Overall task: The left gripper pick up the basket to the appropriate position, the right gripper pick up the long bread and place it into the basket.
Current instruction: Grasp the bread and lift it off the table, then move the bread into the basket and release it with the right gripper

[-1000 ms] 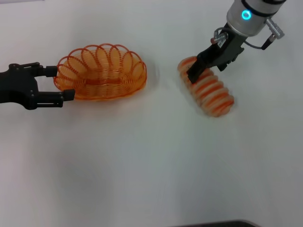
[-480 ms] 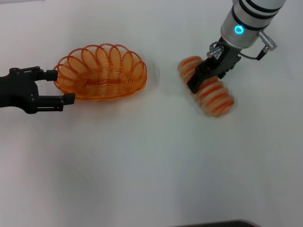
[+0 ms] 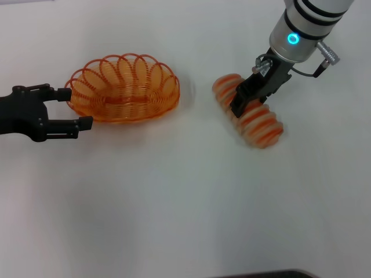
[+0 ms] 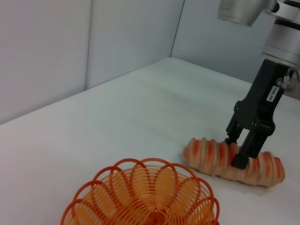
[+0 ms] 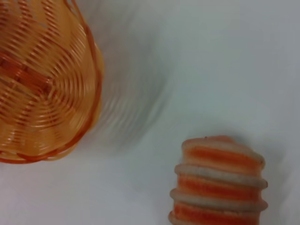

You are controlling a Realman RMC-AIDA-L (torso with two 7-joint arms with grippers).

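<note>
The orange wire basket (image 3: 123, 88) stands on the white table at the left; it also shows in the left wrist view (image 4: 145, 197) and the right wrist view (image 5: 42, 75). My left gripper (image 3: 74, 107) is open at the basket's left end, one finger on each side of the rim. The long bread (image 3: 262, 123) lies diagonally at the right, also in the left wrist view (image 4: 206, 154) and the right wrist view (image 5: 218, 187). My right gripper (image 3: 243, 99) comes down from above and is closing across the bread's middle; the left wrist view shows it too (image 4: 236, 152).
The white table (image 3: 174, 197) stretches bare between the basket and the bread and all across the front. Grey walls (image 4: 70, 47) stand behind the table in the left wrist view.
The right gripper came down onto the bread's middle, and the bread has shifted slightly left with it. The left gripper has barely moved.
</note>
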